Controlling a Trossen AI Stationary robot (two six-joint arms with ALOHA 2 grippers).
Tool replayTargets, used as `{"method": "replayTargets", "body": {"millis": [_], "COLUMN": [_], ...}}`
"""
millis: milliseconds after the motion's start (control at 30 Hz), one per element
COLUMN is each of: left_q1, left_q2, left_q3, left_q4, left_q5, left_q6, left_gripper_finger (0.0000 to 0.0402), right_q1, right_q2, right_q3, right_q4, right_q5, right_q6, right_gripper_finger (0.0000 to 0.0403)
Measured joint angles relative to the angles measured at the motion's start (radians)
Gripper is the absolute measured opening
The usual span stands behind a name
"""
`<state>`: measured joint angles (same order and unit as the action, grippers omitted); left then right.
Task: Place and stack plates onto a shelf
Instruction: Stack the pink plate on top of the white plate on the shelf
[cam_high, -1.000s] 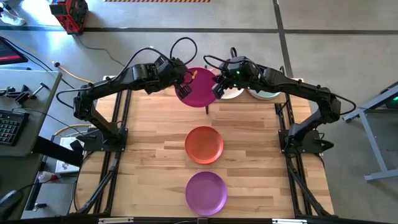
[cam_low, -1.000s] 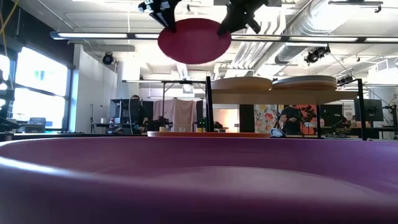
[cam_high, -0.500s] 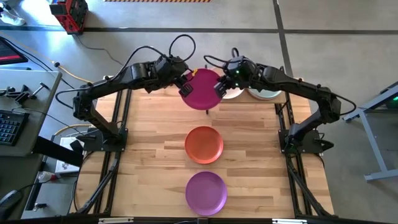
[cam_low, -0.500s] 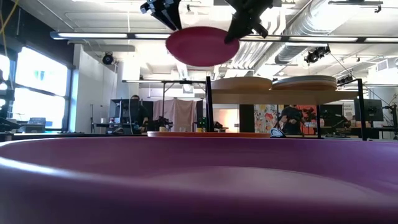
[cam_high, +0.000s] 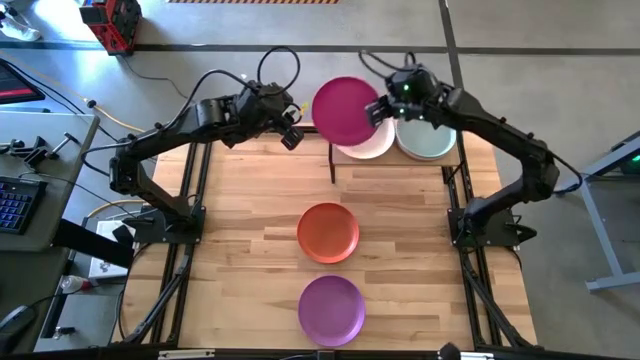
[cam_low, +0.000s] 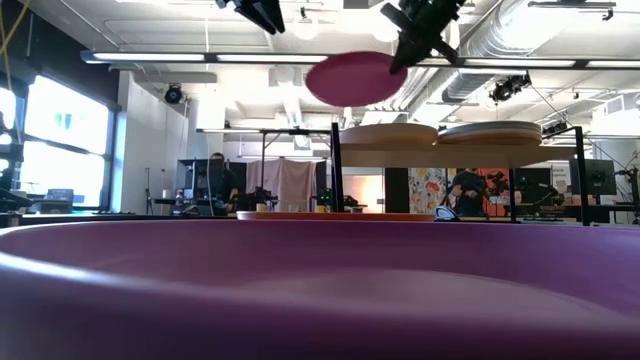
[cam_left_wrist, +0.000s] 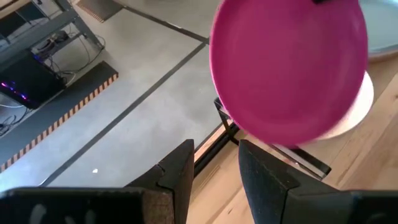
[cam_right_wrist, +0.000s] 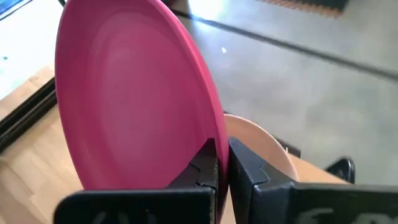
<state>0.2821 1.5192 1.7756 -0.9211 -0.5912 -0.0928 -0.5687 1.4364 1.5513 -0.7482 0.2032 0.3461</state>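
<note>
My right gripper (cam_high: 378, 108) (cam_right_wrist: 222, 165) is shut on the magenta plate (cam_high: 345, 112) (cam_low: 355, 78), high above the shelf's left end (cam_low: 345, 152). A cream plate stack (cam_high: 378, 148) (cam_low: 390, 133) rests on the shelf under the magenta plate. Beside it on the shelf lies a pale grey-green plate (cam_high: 428, 142). My left gripper (cam_high: 290, 135) (cam_left_wrist: 214, 168) hangs open to the left of the magenta plate (cam_left_wrist: 289, 68), apart from it. The orange plate (cam_high: 328, 232) and the purple plate (cam_high: 332, 309) lie flat on the tabletop. My right gripper pinches the magenta plate by its rim (cam_right_wrist: 214, 134) on the side toward the table's right, one finger on each face. The fingers come from the right, slanting down. The plate is lifted clear and slightly tilted, reaching out leftward from the fingers over the cream stack.
The shelf's black posts (cam_high: 332, 160) stand at the far edge of the slatted tabletop (cam_high: 250, 220). In the low view the purple plate (cam_low: 320, 290) fills the foreground. People and equipment show in the room beyond the table.
My right gripper has carried the magenta plate toward the far edge and the right, over the shelf's cream stack, and the plate has tipped flatter. My left gripper has come off the plate's left rim and risen a little.
</note>
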Motion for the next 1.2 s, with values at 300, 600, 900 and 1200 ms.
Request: {"method": "replayTargets", "body": {"millis": [300,600,900,1200], "left_q1": [0.000,0.000,0.000,0.000], "left_q2": [0.000,0.000,0.000,0.000], "left_q3": [0.000,0.000,0.000,0.000], "left_q4": [-0.002,-0.002,-0.002,-0.002], "left_q5": [0.003,0.003,0.003,0.004], "left_q6": [0.025,0.027,0.039,0.044], "left_gripper_finger": [0.0115,0.0115,0.0115,0.0115], "right_q1": [-0.178,-0.273,-0.269,-0.269], "right_q2": [0.019,0.023,0.024,0.024], "right_q3": [0.000,-0.091,-0.141,-0.141], "right_q4": [-0.142,-0.174,-0.140,-0.140], "right_q5": [-0.175,-0.294,-0.300,-0.298], "right_q6": [0.066,0.103,0.125,0.121], "right_gripper_finger": [0.0000,0.0000,0.0000,0.0013]}}
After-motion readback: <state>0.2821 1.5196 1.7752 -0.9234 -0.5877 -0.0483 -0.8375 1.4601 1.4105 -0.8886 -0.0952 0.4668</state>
